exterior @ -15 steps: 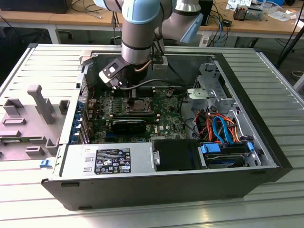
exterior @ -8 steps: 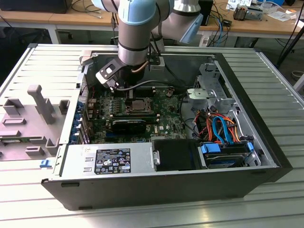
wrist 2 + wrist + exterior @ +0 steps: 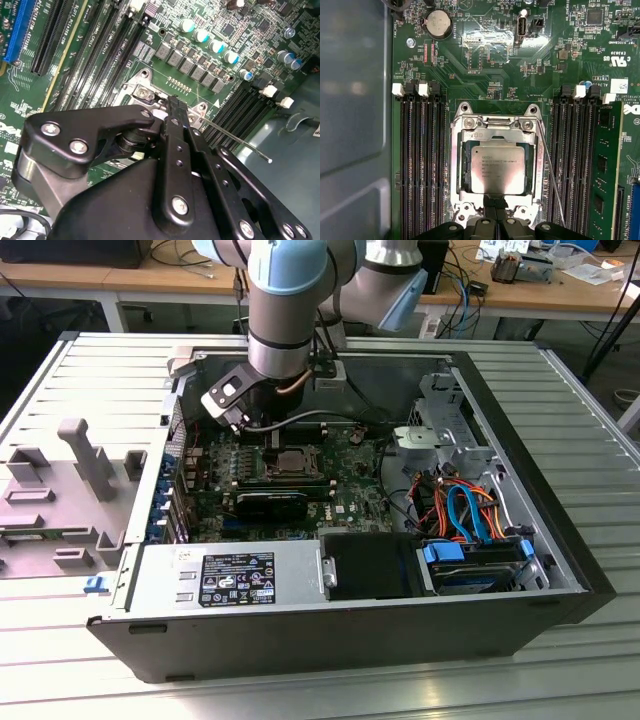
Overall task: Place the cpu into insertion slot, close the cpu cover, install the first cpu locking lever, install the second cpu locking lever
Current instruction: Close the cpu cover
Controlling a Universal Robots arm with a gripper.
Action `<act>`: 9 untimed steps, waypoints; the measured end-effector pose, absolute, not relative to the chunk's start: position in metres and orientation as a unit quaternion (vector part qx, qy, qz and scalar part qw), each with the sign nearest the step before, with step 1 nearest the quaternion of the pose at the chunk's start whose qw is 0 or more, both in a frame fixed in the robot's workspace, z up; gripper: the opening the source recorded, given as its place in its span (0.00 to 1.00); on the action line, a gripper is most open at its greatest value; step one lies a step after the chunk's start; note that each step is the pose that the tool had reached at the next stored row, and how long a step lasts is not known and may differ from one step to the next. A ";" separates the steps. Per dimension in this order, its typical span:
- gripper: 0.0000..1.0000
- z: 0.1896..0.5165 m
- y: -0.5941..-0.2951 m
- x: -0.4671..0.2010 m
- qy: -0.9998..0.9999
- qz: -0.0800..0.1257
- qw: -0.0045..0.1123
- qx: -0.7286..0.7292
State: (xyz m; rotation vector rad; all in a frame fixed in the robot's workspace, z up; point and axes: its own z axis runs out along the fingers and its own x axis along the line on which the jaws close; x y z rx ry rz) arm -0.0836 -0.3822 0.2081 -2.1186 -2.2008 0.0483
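- The cpu (image 3: 499, 170) lies flat in the insertion slot (image 3: 465, 150), near the middle of the green motherboard (image 3: 485, 65).
- The cpu cover (image 3: 495, 134) lies down around it, and the chip's top shows through the cut-out.
- A thin wire lever (image 3: 552, 175) slants away beside the socket, towards the memory slots (image 3: 572, 165).
- The gripper (image 3: 495, 201) sits at the socket's edge with its fingers pressed together, gripping nothing visible.
- In the exterior view, the arm (image 3: 285, 310) reaches down into an open computer case (image 3: 560, 540).

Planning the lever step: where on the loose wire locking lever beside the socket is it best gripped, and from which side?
Likely near the free end of the locking lever, from above, jaws across the wire. It is a thin straight rod slanting away from the cpu cover, and that end seems clear of the memory slots.
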 end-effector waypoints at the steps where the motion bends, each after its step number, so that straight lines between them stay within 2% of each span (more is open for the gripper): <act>1: 0.11 0.208 -0.382 -0.084 -0.720 0.016 0.043 -0.693; 5: 0.11 0.213 -0.382 -0.082 -0.720 0.014 0.045 -0.693; 9: 0.11 0.213 -0.382 -0.068 -0.720 0.015 0.055 -0.692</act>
